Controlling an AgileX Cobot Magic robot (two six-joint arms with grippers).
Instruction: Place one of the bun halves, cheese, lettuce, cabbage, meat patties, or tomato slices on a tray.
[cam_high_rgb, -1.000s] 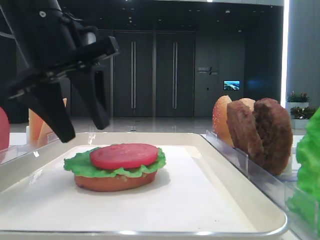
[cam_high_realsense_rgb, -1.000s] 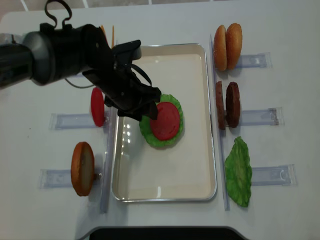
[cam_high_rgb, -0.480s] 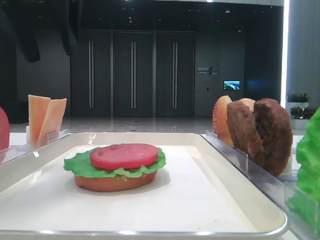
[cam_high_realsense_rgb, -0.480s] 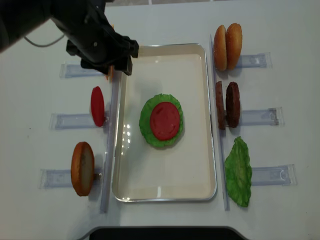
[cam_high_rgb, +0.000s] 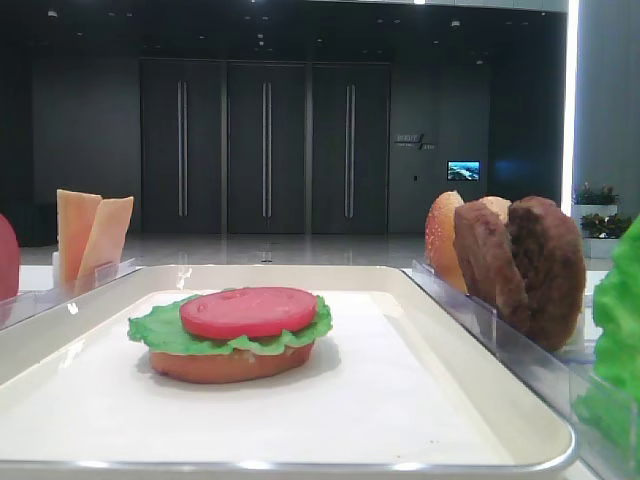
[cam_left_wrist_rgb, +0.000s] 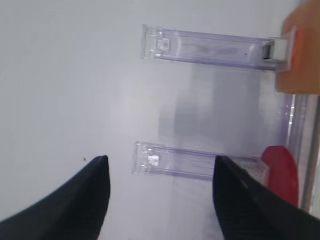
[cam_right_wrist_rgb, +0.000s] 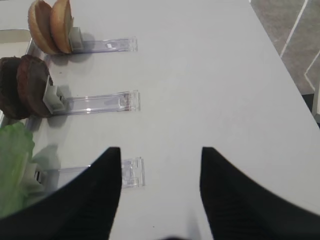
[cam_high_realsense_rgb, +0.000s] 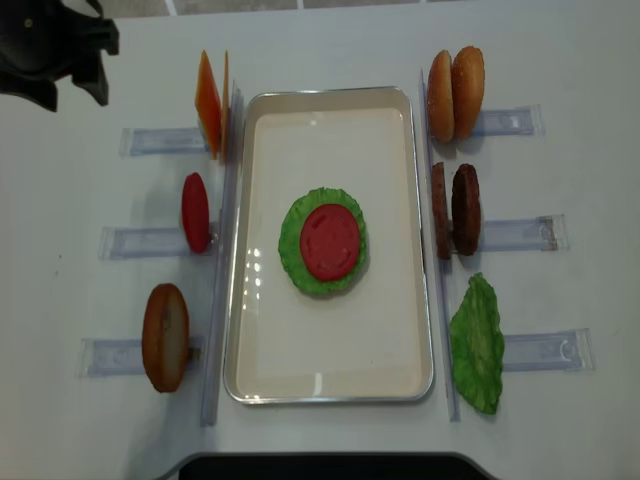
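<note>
On the cream tray lies a stack: a bun base, a lettuce leaf and on top a tomato slice. My left gripper hangs open and empty at the far back left, over bare table beside the clear holders. A second tomato slice and the cheese stand in those holders. My right gripper is open and empty over the table right of the tray; the overhead view does not show it. Cabbage is out of view.
Left of the tray stand cheese, a tomato slice and a bun half in holders. To the right are bun halves, meat patties and another lettuce leaf.
My left gripper rose off the stack, swung away to the back left corner and opened wider. The tomato slice stays on the lettuce.
</note>
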